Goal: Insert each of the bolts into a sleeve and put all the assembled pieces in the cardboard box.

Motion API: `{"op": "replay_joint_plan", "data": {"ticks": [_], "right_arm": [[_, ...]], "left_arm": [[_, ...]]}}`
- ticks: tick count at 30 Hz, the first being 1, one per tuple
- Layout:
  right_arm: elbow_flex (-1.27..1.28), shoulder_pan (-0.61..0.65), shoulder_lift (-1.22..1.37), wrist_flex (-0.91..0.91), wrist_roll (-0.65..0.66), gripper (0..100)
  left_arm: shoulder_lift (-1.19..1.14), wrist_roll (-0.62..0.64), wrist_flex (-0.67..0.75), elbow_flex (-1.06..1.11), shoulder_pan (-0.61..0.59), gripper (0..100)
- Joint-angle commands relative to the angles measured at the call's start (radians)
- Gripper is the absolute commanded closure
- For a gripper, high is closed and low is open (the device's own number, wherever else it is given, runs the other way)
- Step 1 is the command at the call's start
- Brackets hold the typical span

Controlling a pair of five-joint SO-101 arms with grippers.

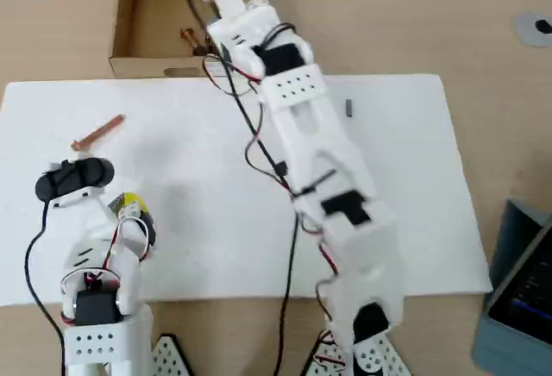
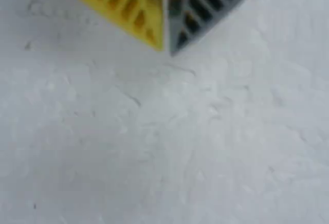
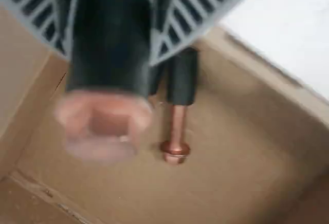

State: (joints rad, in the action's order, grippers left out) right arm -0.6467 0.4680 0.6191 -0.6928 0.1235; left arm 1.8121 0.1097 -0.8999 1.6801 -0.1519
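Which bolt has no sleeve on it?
The bare bolt lying on the white mat. The bolt in the cardboard box and the held bolt in the right gripper both sit in black sleeves.

white arms (image 1: 319,152), black motors (image 1: 95,307), red-black cables (image 1: 289,307), apparently ribbed yellow-grey left claw (image 2: 165,44).

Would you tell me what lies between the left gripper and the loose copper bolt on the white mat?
Nothing but bare white mat; the high view shows that stretch between the left gripper and the bolt clear.
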Motion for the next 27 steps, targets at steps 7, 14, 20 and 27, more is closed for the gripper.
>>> {"op": "replay_joint_plan", "data": {"ticks": [7, 14, 20, 27], "right_arm": [[-0.570, -0.012, 0.420, 0.026, 0.238, 98.8], [-0.748, -0.001, 0.591, 0.023, 0.324, 98.6], [-0.754, 0.008, 0.618, -0.040, 0.348, 92.9], [-0.757, 0.008, 0.618, -0.054, 0.345, 84.3]], "left_arm": [[0.010, 0.009, -0.005, 0.011, 0.000, 100], [0.010, 0.009, -0.005, 0.011, 0.000, 100], [0.010, 0.009, -0.005, 0.011, 0.000, 100], [0.010, 0.009, -0.005, 0.011, 0.000, 100]]}}
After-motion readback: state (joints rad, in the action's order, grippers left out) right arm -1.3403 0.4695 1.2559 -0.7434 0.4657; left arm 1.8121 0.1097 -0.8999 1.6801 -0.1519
